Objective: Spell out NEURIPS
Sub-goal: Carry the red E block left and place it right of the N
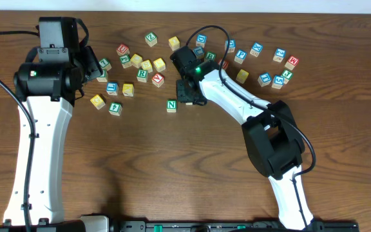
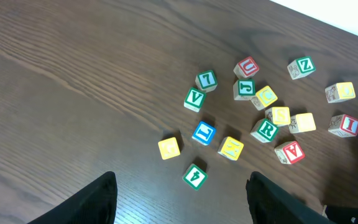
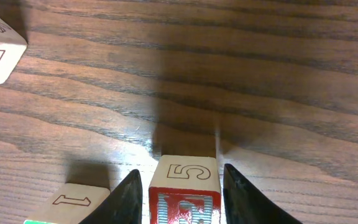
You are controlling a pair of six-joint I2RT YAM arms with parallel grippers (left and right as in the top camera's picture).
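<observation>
Your right gripper (image 3: pixel 181 169) brackets a red-topped wooden cube (image 3: pixel 185 202) marked 5 on its side. It sits on the brown wooden surface (image 3: pixel 229 74), just beside the white wooden cube with a green N (image 1: pixel 171 106). You cannot tell whether the fingers pinch it. Your left gripper (image 2: pixel 180 180) hangs spread.

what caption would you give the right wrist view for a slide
Right tool straddling a red-faced block marked 5 on the wooden table, another block close beside it

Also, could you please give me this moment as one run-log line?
left gripper: open, empty | right gripper: astride red-faced cube, grip unclear | red-faced cube: beside N cube
</observation>
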